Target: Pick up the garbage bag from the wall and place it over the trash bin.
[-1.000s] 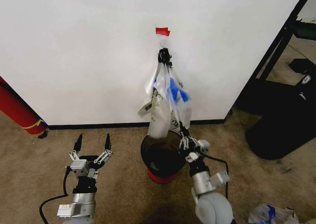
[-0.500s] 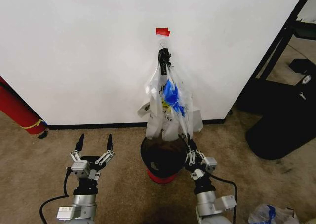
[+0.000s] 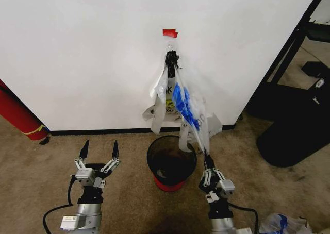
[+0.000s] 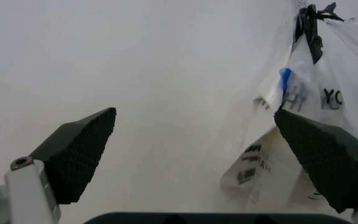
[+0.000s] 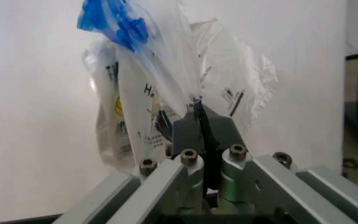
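The garbage bag (image 3: pixel 181 101), clear plastic with blue patches and black lettering, hangs by its handles from a small hook (image 3: pixel 170 55) on the white wall (image 3: pixel 93 48), just under a piece of red tape (image 3: pixel 169 33). Its lower part is drawn out in a taut strip down to my right gripper (image 3: pixel 207 163), which is shut on the plastic in front of and right of the trash bin (image 3: pixel 154 159). The right wrist view shows the closed right gripper (image 5: pixel 199 111) pinching the bag (image 5: pixel 166 60). My left gripper (image 3: pixel 99 152) stands open, low and left of the bin, holding nothing; its pads (image 4: pixel 79 147) frame the wall and the bag (image 4: pixel 328 93).
A red cylinder (image 3: pixel 18 115) leans at the far left by the black baseboard (image 3: pixel 103 131). A big black rounded object (image 3: pixel 299 131) and a black frame (image 3: pixel 294 43) stand at the right. Another crumpled plastic bag (image 3: pixel 281 224) lies on the carpet at the bottom right.
My right gripper has pulled back from the bin's rim, toward me and to the right, drawing the bag's lower part away from the wall. The left arm has stayed put.
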Tool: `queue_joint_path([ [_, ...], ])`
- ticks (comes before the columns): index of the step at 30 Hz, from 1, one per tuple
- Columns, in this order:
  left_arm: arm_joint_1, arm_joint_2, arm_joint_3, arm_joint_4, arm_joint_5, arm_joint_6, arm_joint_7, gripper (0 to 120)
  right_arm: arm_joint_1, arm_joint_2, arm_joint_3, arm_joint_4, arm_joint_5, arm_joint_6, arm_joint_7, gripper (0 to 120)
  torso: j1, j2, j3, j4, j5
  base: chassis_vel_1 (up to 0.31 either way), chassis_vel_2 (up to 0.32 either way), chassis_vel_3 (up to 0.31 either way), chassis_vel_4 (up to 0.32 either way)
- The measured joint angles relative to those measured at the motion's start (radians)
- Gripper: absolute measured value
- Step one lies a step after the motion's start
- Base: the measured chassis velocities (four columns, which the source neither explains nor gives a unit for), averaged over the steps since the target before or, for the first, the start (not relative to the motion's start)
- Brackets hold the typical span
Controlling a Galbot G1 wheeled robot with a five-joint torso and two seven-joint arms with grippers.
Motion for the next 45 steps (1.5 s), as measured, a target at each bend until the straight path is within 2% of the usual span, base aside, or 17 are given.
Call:
queue_joint_path([
  [7, -0.002, -0.002, 0.004, 0.0, 0.008, 0.002, 0.0, 100, -0.005, -0.004, 0.007, -0.011, 0.02, 0.025, 0.012, 0, 0.0, 0.0, 0.0, -0.0004, 0.0001, 0.0, 0.0, 0.0, 0.0],
  [12, -0.001, 0.006, 0.011, -0.012, -0.015, 0.021, -0.002, 100, 0.019, -0.008, -0.012, 0.005, 0.056, -0.006, 0.012, 0, 0.0, 0.0, 0.0, -0.0001, 0.002, 0.0, 0.0, 0.0, 0.0],
  [20, -0.028, 0.073, 0.057, -0.105, -0.161, 0.129, -0.002, 100, 0.104, -0.028, -0.031, 0.072, 0.198, -0.185, 0.023, 0, 0.0, 0.0, 0.0, 0.0, 0.0011, 0.0, 0.0, 0.0, 0.0],
  [22, -0.077, 0.141, 0.111, -0.164, -0.244, 0.215, -0.006, 100, 0.167, -0.048, -0.027, 0.098, 0.271, -0.273, 0.043, 0, 0.0, 0.0, 0.0, 0.0001, 0.0009, 0.0, 0.0, 0.0, 0.0],
  [25, -0.196, 0.237, 0.2, -0.215, -0.401, 0.341, -0.032, 100, 0.207, -0.09, -0.008, 0.103, 0.311, -0.32, 0.047, 0, 0.0, 0.0, 0.0, 0.0, 0.0007, 0.0, 0.0, 0.0, 0.0],
  [27, -0.248, 0.266, 0.232, -0.23, -0.477, 0.387, -0.051, 100, 0.217, -0.107, -0.007, 0.103, 0.323, -0.332, 0.046, 0, 0.0, 0.0, 0.0, -0.0008, 0.0006, 0.0, 0.0, 0.0, 0.0],
  [28, -0.248, 0.266, 0.232, -0.23, -0.477, 0.387, -0.051, 100, 0.217, -0.107, -0.007, 0.103, 0.323, -0.332, 0.046, 0, 0.0, 0.0, 0.0, -0.0008, 0.0006, 0.0, 0.0, 0.0, 0.0],
  [29, -0.272, 0.28, 0.24, -0.247, -0.549, 0.425, -0.068, 100, 0.242, -0.124, -0.015, 0.094, 0.331, -0.34, 0.045, 0, 0.0, 0.0, 0.0, -0.0008, 0.0006, 0.0, 0.0, 0.0, 0.0],
  [31, -0.307, 0.29, 0.243, -0.261, -0.663, 0.471, -0.097, 100, 0.271, -0.14, -0.03, 0.078, 0.333, -0.347, 0.039, 0, 0.0, 0.0, 0.0, 0.0017, 0.0015, 0.0, 0.0, 0.0, 0.0],
  [32, -0.35, 0.298, 0.258, -0.253, -0.736, 0.498, -0.119, 100, 0.271, -0.14, -0.032, 0.074, 0.332, -0.348, 0.036, 0, 0.0, 0.0, 0.0, 0.0006, 0.0008, 0.0, 0.0, 0.0, 0.0],
  [34, -0.437, 0.303, 0.292, -0.219, -0.852, 0.533, -0.157, 100, 0.264, -0.139, -0.032, 0.071, 0.327, -0.347, 0.032, 0, 0.0, 0.0, 0.0, 0.0, 0.0006, 0.0, 0.0, 0.0, 0.0],
  [35, -0.437, 0.303, 0.292, -0.219, -0.852, 0.533, -0.157, 100, 0.264, -0.139, -0.032, 0.071, 0.327, -0.347, 0.032, 0, 0.0, 0.0, 0.0, 0.0, 0.0006, 0.0, 0.0, 0.0, 0.0],
  [40, -0.657, 0.27, 0.387, -0.128, -1.063, 0.586, -0.221, 100, 0.257, -0.134, -0.022, 0.077, 0.32, -0.347, 0.028, 0, 0.0, 0.0, 0.0, -0.0003, 0.0009, 0.0, 0.0, 0.0, 0.0],
  [45, -0.768, 0.23, 0.441, -0.044, -1.142, 0.597, -0.257, 100, 0.248, -0.133, -0.014, 0.09, 0.32, -0.347, 0.025, 0, 0.0, 0.0, 0.0, -0.0003, 0.0007, 0.0, 0.0, 0.0, 0.0],
])
